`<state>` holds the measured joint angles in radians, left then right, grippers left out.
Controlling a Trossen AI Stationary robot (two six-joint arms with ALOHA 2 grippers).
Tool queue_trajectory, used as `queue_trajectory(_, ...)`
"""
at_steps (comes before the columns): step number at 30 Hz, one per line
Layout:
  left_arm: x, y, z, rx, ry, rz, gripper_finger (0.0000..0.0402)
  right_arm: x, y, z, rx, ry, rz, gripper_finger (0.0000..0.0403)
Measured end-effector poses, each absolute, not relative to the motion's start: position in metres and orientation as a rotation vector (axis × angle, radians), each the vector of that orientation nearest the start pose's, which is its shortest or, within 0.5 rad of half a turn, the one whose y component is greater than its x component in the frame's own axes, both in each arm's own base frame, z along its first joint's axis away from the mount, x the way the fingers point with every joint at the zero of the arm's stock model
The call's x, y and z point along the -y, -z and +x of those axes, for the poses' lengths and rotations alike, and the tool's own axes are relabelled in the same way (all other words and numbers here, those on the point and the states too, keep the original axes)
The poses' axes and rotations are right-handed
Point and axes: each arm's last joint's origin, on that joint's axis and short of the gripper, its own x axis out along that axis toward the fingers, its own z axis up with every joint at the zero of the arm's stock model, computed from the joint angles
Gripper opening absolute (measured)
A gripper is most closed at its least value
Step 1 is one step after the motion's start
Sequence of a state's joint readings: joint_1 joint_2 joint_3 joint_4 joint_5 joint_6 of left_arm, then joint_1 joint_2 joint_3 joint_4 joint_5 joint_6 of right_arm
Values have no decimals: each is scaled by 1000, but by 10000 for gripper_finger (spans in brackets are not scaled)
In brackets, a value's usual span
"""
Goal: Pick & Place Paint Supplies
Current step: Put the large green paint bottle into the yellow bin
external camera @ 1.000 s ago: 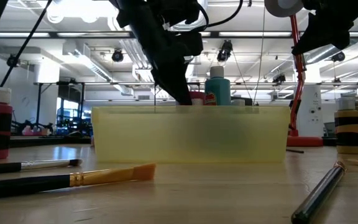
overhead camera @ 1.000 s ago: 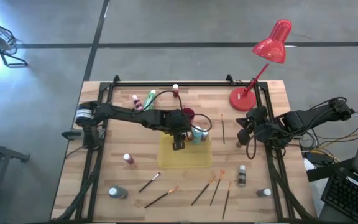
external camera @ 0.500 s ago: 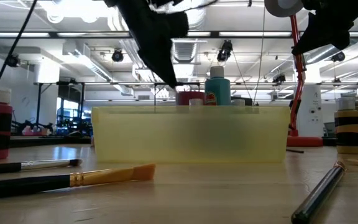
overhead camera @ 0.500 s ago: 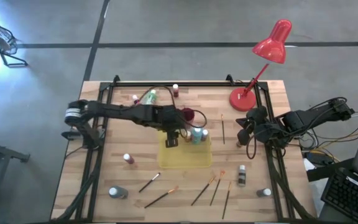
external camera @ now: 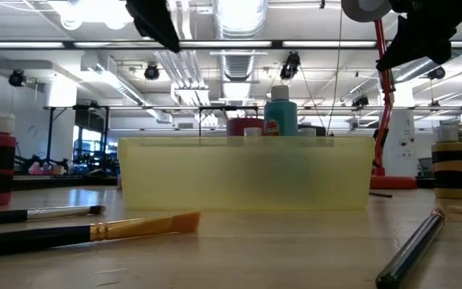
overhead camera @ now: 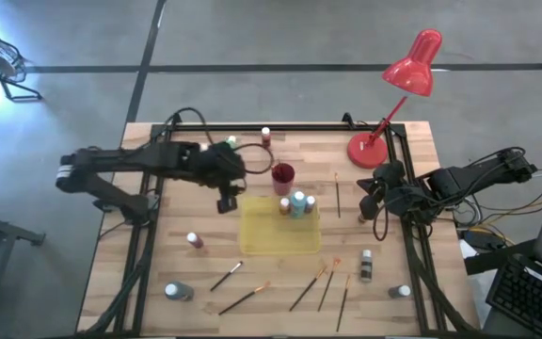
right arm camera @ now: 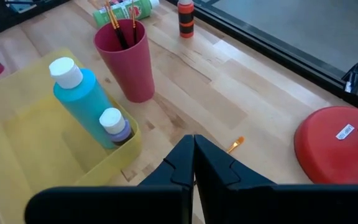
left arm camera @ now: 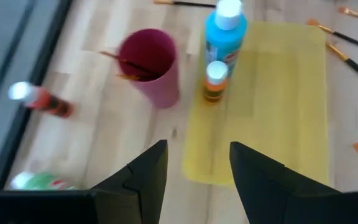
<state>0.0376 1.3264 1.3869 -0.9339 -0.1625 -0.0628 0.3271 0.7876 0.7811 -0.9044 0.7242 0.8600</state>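
A flat yellow tray (overhead camera: 280, 240) is seen at the middle of the wooden table (overhead camera: 158, 273). Three bottles are held in its far corner: a tall light blue bottle (overhead camera: 298, 202) with a white cap and, on either side of it, a smaller white-capped bottle (overhead camera: 285, 204). Just beyond the tray a magenta cup (overhead camera: 282, 174) is stood, and thin brushes (right arm camera: 118, 28) with orange tips are seen in it.

The left gripper (overhead camera: 226, 201) is held above the table just beside the tray's far left corner, its fingers apart and nothing between them. The right gripper (overhead camera: 369, 202) is parked at the table's right edge by the red lamp (overhead camera: 412, 71), its fingers pressed together on nothing.

Loose brushes (overhead camera: 323, 282) are scattered on the near side of the table, among them one flat orange-bristled brush (external camera: 87, 233) shown close only by the low view. A green bottle (right arm camera: 129, 9) lying on its side by the far rail and a red-and-black bottle (right arm camera: 186, 17) standing near it are shown clearly only by the right wrist view. Further bottles (overhead camera: 194, 240) are stood on the near half of the table.
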Motion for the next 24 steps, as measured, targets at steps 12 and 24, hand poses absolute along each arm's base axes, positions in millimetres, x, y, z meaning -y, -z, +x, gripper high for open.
queue_trajectory(12, -61, -376, 235, -800, -681, 79, 178, -25, -279, 133, -560, 664, 350, 8)
queue_trajectory(24, -213, -342, 214, -828, -912, -374, 177, -25, -279, 133, -560, 663, 351, 8)
